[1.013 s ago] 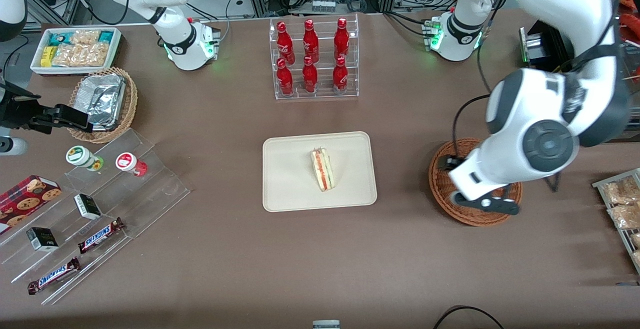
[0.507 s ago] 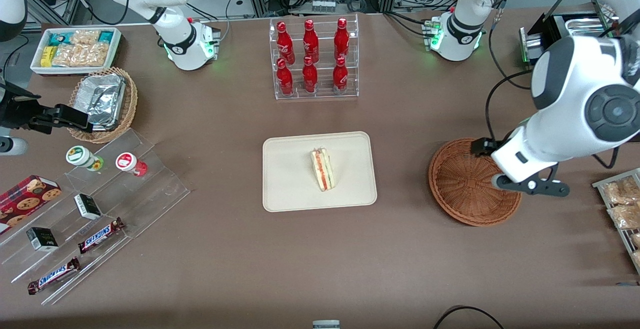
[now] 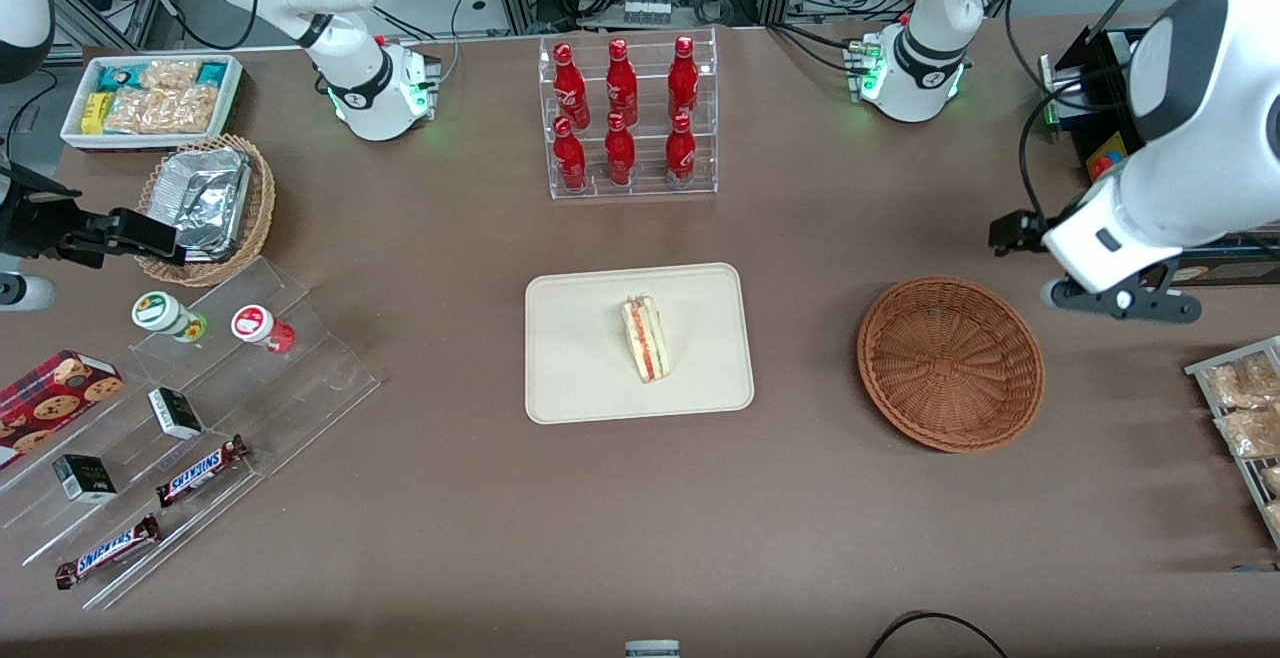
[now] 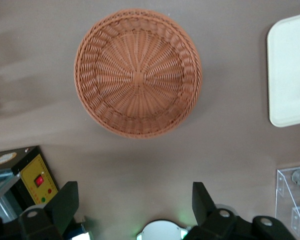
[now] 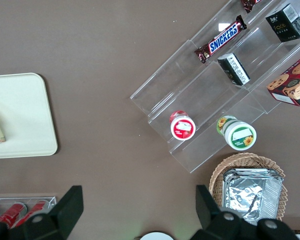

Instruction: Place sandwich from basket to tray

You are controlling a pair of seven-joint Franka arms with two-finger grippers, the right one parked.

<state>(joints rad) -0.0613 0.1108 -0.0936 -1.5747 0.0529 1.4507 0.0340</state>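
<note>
Pulled well back: gripper [image 3: 1120, 300] now off the basket [image 3: 950, 363], raised, farther from the front camera and toward the working arm's end of the table, after hovering right over the weave a second earlier. Fingers [image 4: 65, 205] spread wide, holding nothing. Left the basket empty, bare wicker across its whole bowl. Sat unmoved on the tray [image 3: 580, 378]: sandwich [image 3: 647, 338], near its middle, filling edge up. Looked like task done, arm merely retreating.
</note>
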